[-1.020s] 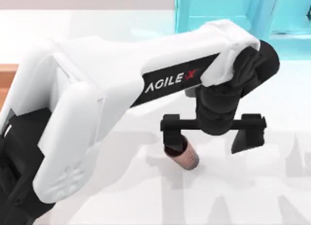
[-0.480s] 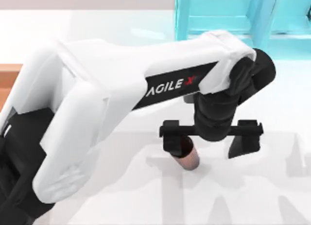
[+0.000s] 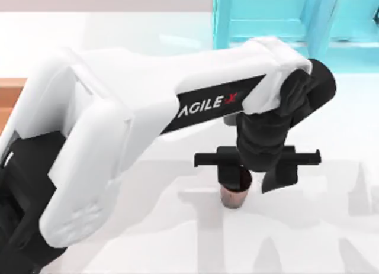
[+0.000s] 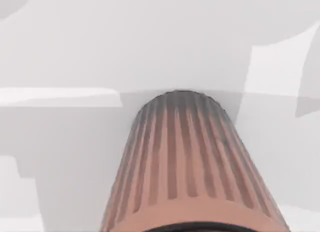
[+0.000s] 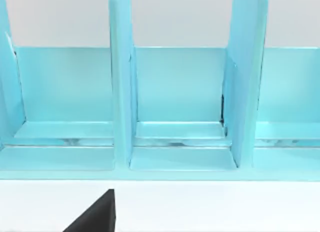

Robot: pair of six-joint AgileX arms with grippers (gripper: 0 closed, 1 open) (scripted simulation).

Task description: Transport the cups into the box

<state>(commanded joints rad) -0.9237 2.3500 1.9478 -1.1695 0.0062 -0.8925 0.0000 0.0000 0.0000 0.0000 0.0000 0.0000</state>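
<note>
Cup (image 4: 185, 162): ribbed, matt reddish-brown. Table (image 3: 331, 238): smooth white. Cyan frame (image 5: 180, 91): glossy. Arm shell (image 3: 118, 102): glossy white.

My left gripper (image 3: 254, 180) covers part of the cup's rim end, so I can't tell its grip. The box (image 3: 10, 96) is mostly cut off at the left edge, behind my arm.
</note>
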